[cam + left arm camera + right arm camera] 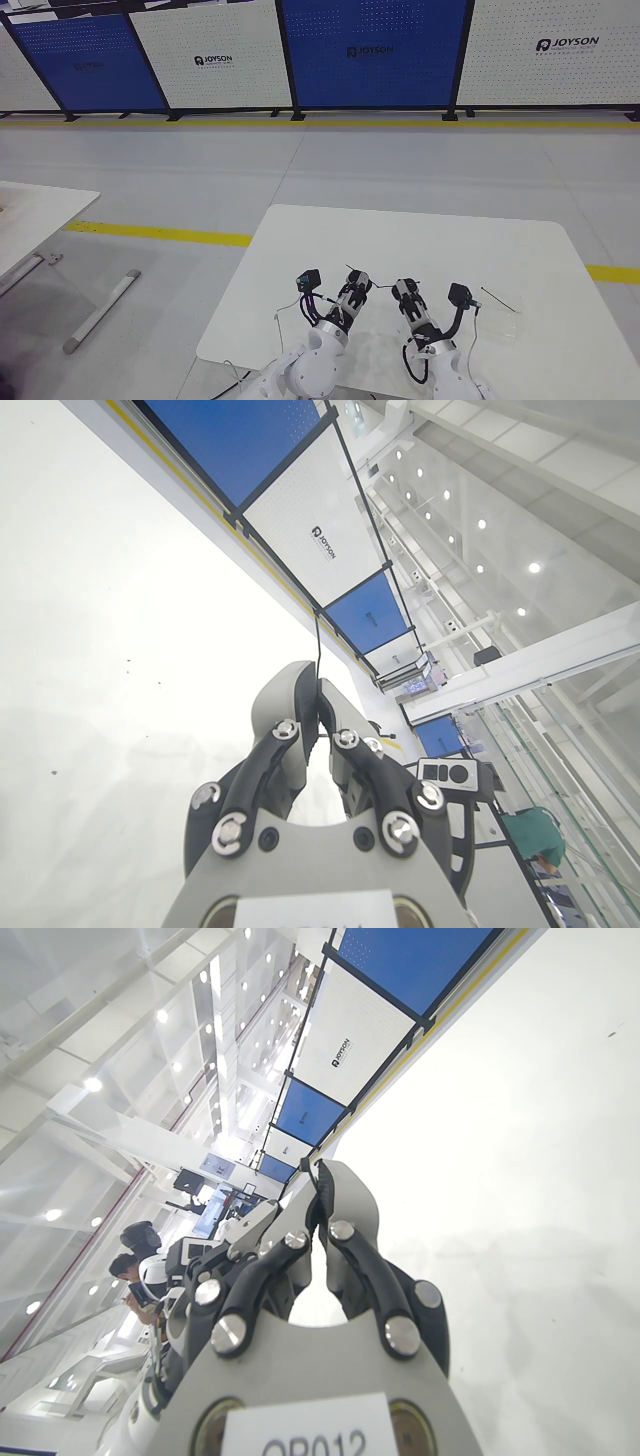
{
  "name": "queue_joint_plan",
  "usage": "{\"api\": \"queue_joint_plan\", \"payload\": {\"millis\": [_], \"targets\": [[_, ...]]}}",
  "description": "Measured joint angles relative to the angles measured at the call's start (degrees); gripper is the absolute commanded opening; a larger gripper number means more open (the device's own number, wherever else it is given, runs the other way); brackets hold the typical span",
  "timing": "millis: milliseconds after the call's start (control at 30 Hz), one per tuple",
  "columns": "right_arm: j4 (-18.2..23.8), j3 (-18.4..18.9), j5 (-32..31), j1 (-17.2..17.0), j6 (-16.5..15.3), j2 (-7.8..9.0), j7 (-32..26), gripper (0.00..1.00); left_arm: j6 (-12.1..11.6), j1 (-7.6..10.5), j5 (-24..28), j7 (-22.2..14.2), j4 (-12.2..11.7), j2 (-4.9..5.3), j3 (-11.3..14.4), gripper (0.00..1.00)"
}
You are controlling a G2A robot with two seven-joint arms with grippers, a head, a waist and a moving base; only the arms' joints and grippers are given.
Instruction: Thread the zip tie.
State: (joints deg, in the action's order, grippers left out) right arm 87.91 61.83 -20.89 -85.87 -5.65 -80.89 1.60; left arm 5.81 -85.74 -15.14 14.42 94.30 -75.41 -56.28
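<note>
1. My left pincer (318, 687) was clamped shut on the tie (318, 640). Its thin black tail stood straight out past the fingertips. I judge I held it that way so that a free length was there to aim with.
2. Both pincers hung side by side above the near part of the tabletop (420, 235), with their tips angled toward each other. That left only a short gap, with a black strap already across it.
3. My right pincer (320, 1190) was closed too, pinching a black strap. Its blocky end, which I took for the tie's head (304, 1163), poked just beyond the tips. Left exposed like that, its slot could take the tail. I could not see the slot itself.
4. As far as I could tell, the tail had not yet entered the head, so I judged the job to be at the lining-up step. The next move called for fine alignment, because a tail that thin could flex and slide past the opening.
5. Further right, a spare tie (498, 298) lay flat on the tabletop, well apart from both pincers.
</note>
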Motion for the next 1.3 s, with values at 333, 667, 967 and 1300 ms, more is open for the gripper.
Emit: {"api": "queue_joint_plan", "payload": {"millis": [333,667,967,1300], "targets": [[-0.5,-0.7,-0.3,0.3,-0.2,-0.19,-0.2,0.0,0.0,0.0,0.0,0.0,0.0,0.0,0.0,0.0],[-0.5,-0.7,-0.2,0.3,-0.3,-0.19,-0.2,0.0,0.0,0.0,0.0,0.0,0.0,0.0,0.0,0.0],[0.3,0.1,1.2,-0.6,-1.8,-0.13,0.8,0.0,-2.0,-0.21,5.6,-1.0,0.5,-0.49,-0.5,0.0],[1.0,0.8,2.4,-1.4,-4.0,-0.12,1.7,0.0,-3.8,-0.97,7.5,-1.9,1.6,-0.56,-1.6,0.0]]}}
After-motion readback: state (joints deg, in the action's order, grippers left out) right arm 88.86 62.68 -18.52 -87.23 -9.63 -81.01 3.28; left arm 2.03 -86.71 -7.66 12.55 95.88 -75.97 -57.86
